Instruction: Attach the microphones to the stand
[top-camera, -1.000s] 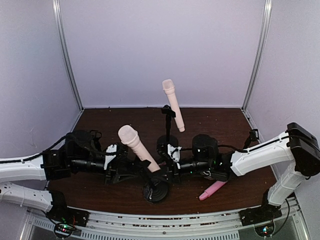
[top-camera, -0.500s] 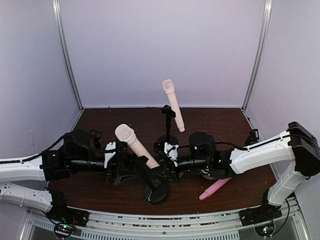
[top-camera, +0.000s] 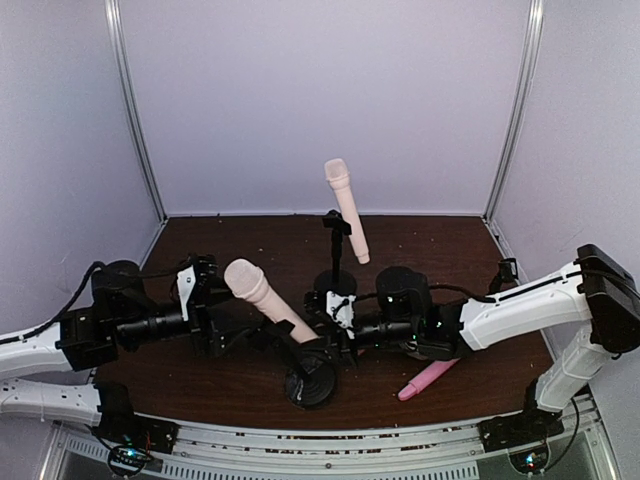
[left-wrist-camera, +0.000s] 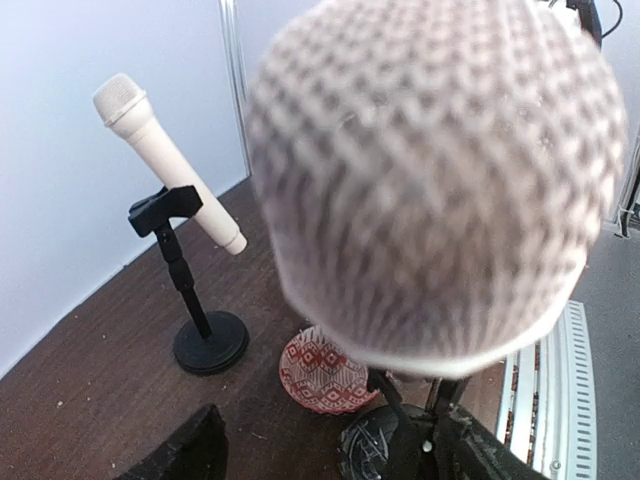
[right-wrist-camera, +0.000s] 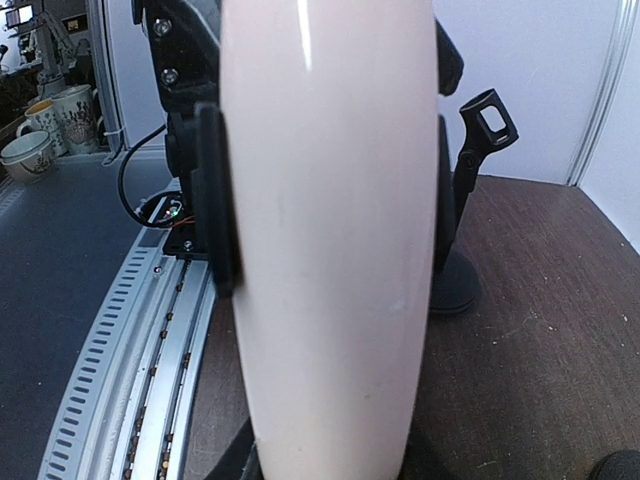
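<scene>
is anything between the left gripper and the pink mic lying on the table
Yes. The near stand, the leaning peach microphone above it and the right gripper, clamped on that microphone, all sit between the open left gripper and the pink microphone, which lies at the near right.

2 tilted cream microphones (top-camera: 345, 210), 1 pink microphone (top-camera: 425, 380) flat

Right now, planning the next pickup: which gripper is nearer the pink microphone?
Right. The right gripper, clamping the cream microphone, is just left of the pink microphone; the left gripper is farther left.
</scene>
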